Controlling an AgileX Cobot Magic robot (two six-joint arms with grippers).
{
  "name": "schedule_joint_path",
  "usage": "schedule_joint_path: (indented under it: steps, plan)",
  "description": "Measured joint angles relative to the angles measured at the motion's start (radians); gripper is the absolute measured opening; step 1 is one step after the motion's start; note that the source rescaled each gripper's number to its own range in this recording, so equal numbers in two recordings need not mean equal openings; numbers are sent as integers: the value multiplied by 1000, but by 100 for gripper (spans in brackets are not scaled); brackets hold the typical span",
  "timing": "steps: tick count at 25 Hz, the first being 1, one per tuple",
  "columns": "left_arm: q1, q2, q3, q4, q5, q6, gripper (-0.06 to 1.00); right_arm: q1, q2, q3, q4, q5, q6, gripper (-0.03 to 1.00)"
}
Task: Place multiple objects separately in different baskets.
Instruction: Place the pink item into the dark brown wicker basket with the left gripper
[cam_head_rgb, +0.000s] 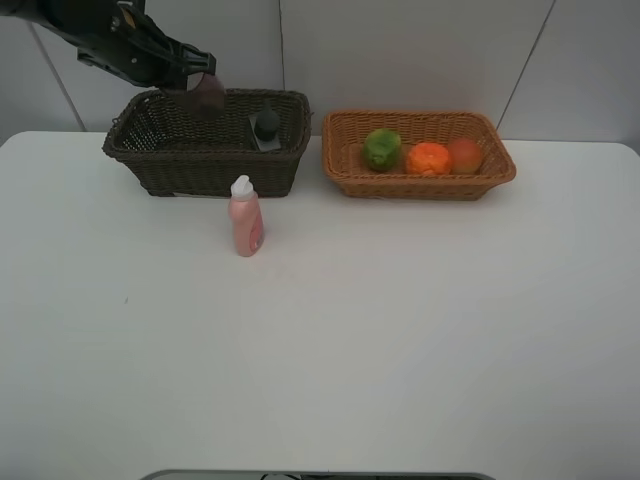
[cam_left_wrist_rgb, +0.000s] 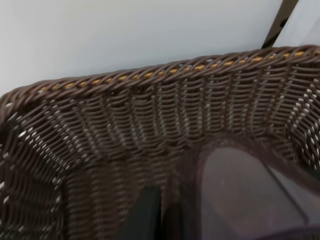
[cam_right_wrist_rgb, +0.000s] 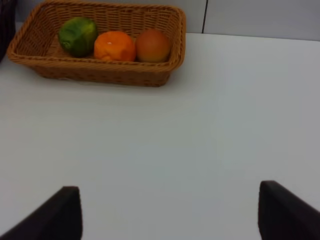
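Mauve cup over the dark wicker basket — upper left

Left gripper clamps the cup; right gripper stands spread over bare table — pink bottle upright before the basket.

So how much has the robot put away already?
Mostly done. Three fruits sit in the tan basket, and the dark bottle is in the brown basket. The left gripper holds the mauve cup over it. The pink bottle waits on the table.
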Motion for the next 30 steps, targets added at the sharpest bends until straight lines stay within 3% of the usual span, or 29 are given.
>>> schedule_joint_path:
  steps: [21, 23, 25, 30]
  plan:
    - [1, 135, -1, 0, -42, -3, 0, 0, 0, 0, 0, 0, 0, 79]
    - [1, 135, -1, 0, -43, -1, 4, 0, 0, 0, 0, 0, 0, 79]
    - [1, 135, -1, 0, -44, 20, 16, 0, 0, 0, 0, 0, 0, 79]
    - [1, 135, -1, 0, -44, 53, 87, 0, 0, 0, 0, 0, 0, 79]
